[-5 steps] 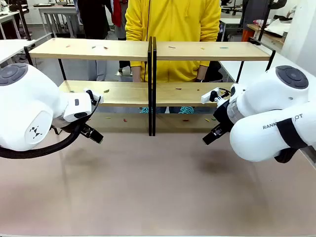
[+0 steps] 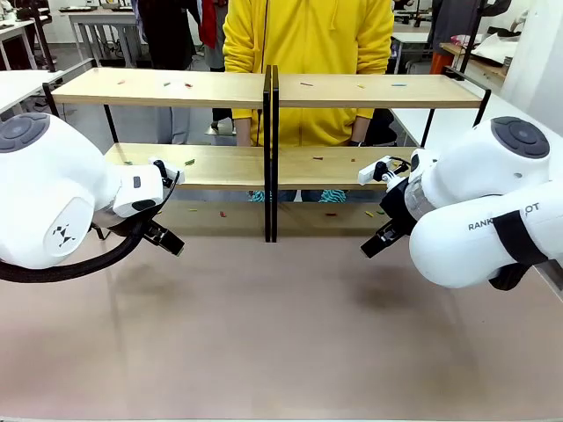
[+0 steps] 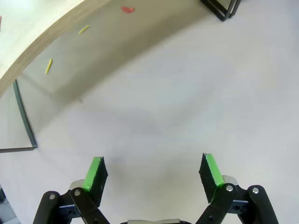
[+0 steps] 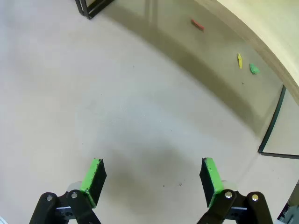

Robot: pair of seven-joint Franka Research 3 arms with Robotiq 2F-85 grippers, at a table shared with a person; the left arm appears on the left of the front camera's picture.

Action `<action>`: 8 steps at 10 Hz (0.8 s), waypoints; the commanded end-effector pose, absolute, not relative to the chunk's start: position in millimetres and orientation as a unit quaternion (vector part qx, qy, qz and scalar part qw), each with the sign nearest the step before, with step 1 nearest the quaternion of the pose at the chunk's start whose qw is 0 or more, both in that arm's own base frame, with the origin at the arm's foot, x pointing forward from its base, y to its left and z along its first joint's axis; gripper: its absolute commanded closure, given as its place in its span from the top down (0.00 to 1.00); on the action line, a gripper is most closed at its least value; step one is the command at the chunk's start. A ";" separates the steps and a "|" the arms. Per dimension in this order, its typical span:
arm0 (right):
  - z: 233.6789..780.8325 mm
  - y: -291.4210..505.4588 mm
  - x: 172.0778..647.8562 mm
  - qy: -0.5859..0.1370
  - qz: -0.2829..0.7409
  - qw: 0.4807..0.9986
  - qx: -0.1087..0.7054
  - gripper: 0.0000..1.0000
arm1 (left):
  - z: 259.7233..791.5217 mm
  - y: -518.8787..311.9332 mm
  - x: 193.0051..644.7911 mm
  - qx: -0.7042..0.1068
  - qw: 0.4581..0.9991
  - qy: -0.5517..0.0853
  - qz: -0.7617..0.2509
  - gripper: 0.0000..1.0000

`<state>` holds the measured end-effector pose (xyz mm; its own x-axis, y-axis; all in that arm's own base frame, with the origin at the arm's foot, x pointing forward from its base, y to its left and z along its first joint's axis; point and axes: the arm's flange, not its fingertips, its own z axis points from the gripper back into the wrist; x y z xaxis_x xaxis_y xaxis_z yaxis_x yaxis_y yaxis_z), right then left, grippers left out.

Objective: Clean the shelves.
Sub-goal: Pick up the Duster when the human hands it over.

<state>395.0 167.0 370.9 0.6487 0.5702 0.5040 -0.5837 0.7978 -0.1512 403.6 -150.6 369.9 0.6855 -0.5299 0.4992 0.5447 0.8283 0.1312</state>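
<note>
At the near side of the table, both white arms are bent low, one at each side. The left gripper hangs well above the table surface and points down and toward the middle; the right gripper mirrors it from the other side. The two are well apart, and neither touches anything. From the front I cannot judge the jaws, but each wrist view makes it plain: the left gripper has its green pads spread wide with only bare table between them, and the right gripper is spread wide as well, holding nothing. The shelves stand on the far half of the table, in front of a person in a yellow top. Their long axis runs from left to right across the table, and the two racks meet end to end at the black frames in the middle. The front view shows both tiers with small coloured scraps lying on the boards. The wrist views show only the edge of the lower board, and more clearly the yellow and red scraps on the table under it, and a green one at the right.
</note>
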 end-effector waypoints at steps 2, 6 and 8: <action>370.9 167.0 395.0 -0.273 0.318 0.908 0.013 1.00 | 370.0 -150.7 403.5 -0.014 0.918 -0.268 -0.293 1.00; 370.9 167.0 395.0 -0.273 0.318 0.908 0.013 1.00 | 370.0 -150.7 403.5 -0.014 0.918 -0.268 -0.293 1.00; 370.9 167.0 395.0 -0.273 0.318 0.908 0.013 1.00 | 370.0 -150.7 403.5 -0.014 0.918 -0.268 -0.293 1.00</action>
